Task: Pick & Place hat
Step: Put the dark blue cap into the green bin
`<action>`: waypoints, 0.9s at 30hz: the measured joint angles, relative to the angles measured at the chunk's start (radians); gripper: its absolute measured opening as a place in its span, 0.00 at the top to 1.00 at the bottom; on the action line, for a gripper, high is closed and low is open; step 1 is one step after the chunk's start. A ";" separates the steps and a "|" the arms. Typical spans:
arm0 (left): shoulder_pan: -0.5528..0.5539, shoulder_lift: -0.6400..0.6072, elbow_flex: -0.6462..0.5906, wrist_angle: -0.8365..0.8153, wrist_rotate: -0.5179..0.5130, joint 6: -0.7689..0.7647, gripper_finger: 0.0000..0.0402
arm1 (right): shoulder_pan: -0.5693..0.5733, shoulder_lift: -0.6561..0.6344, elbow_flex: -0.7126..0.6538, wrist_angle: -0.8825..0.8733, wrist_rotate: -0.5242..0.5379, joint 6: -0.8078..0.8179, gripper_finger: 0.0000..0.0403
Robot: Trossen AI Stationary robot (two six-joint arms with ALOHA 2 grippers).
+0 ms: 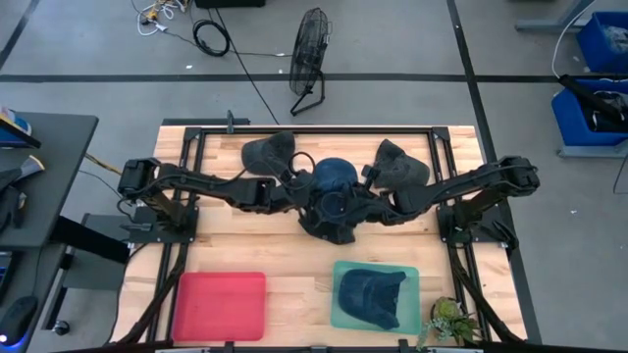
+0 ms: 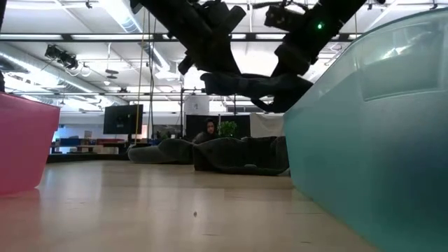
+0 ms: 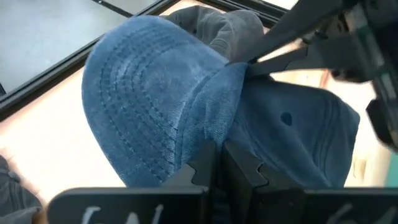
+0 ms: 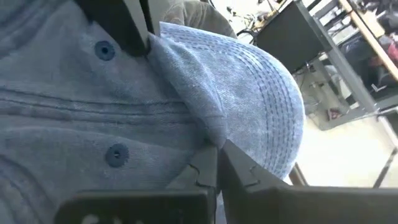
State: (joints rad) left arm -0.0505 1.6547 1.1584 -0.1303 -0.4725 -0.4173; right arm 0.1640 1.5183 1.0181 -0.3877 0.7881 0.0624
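A blue denim cap (image 1: 332, 176) hangs in the air above the table's middle, held between both grippers. My left gripper (image 3: 221, 163) is shut on it from the left, and my right gripper (image 4: 217, 163) is shut on it from the right. In the low view the cap (image 2: 255, 85) shows clear of the table. Under it a dark cap (image 1: 334, 224) lies on the wood. Two grey caps (image 1: 267, 152) (image 1: 400, 162) rest nearer the far edge. Another blue cap (image 1: 371, 296) lies in the teal tray (image 1: 412, 275). My left gripper pinches the cap where the brim meets the crown (image 3: 214, 134), between its two fingers, coming slanting down from the table's left. The cap is lifted clear. My right gripper pinches the same seam at the brim's other corner (image 4: 208, 134), coming slanting down from the table's right; the brim (image 4: 261, 93) stands out beyond its fingers.
A red tray (image 1: 221, 304) sits at the near left and the teal tray at the near right, with a small plant (image 1: 451, 319) beside it. Black frame rails (image 1: 314, 127) run along the table's far edge. Bare wood lies between the trays and the arms.
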 joint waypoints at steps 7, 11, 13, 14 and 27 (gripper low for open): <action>0.003 -0.001 0.000 0.003 0.003 0.007 0.86 | 0.026 -0.002 0.067 -0.102 -0.013 0.023 1.00; 0.002 -0.001 0.000 0.010 0.003 0.010 0.73 | 0.027 -0.003 0.069 -0.160 -0.040 0.065 1.00; 0.003 -0.001 0.000 0.012 0.001 0.011 0.67 | 0.028 -0.003 0.069 -0.186 -0.052 0.080 1.00; 0.004 -0.001 0.000 0.013 0.001 0.011 0.64 | 0.028 -0.003 0.069 -0.195 -0.052 0.087 1.00; -0.112 -0.079 0.000 -0.015 0.085 0.063 0.56 | 0.034 -0.017 0.069 -0.462 0.009 0.113 1.00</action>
State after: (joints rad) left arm -0.1623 1.5758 1.1587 -0.1451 -0.3874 -0.3546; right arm 0.1976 1.5012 1.0874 -0.8496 0.7966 0.1752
